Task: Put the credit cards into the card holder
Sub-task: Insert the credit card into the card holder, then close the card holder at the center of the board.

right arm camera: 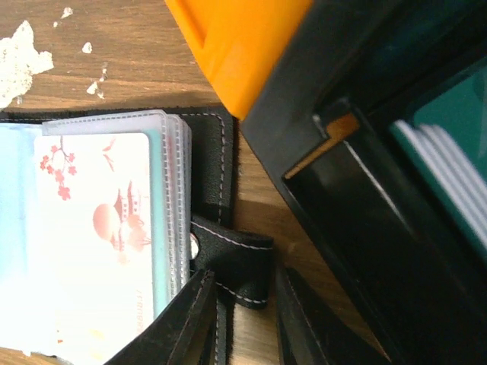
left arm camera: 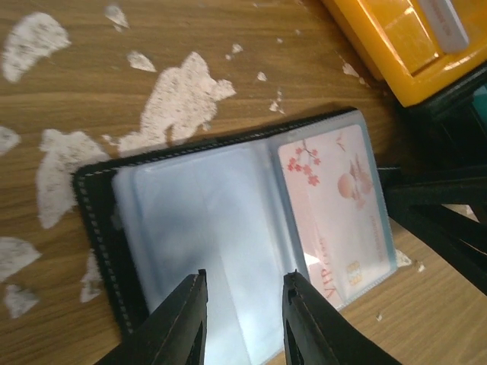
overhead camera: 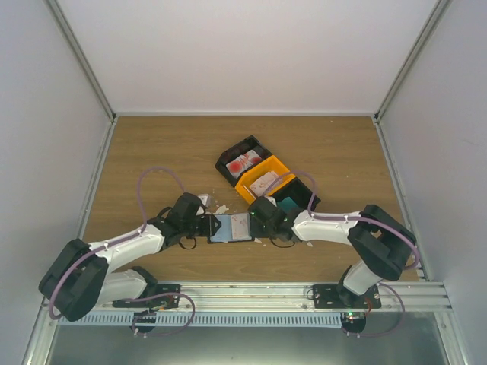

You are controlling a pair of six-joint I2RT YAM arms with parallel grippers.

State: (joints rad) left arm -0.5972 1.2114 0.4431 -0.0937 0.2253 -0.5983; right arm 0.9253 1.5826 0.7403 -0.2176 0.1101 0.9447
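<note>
The black card holder point(overhead camera: 221, 239) point(left arm camera: 99, 220) point(right arm camera: 217, 152) lies open on the wood between both grippers. A red-and-white credit card point(left arm camera: 335, 205) point(right arm camera: 91, 228) point(overhead camera: 240, 225) sits in its right clear sleeve, and the left sleeve looks empty. My left gripper point(overhead camera: 204, 224) point(left arm camera: 244, 277) is open over the left sleeve with nothing between its fingers. My right gripper point(overhead camera: 257, 220) point(right arm camera: 245, 272) is at the holder's right edge. Its jaws stand narrowly apart either side of the clasp tab point(right arm camera: 240, 262). More red-and-white cards point(overhead camera: 243, 162), pale cards point(overhead camera: 264, 181) and teal cards point(overhead camera: 289, 204) point(right arm camera: 456, 152) lie in bins.
Three bins stand in a diagonal row behind the holder: a black bin point(overhead camera: 228, 163), an orange bin point(overhead camera: 255, 190) point(left arm camera: 380, 46) point(right arm camera: 236, 38) and another black bin point(overhead camera: 308, 199) point(right arm camera: 365, 228) close beside my right gripper. White paper scraps point(left arm camera: 179, 99) point(overhead camera: 221, 207) litter the wood by the holder.
</note>
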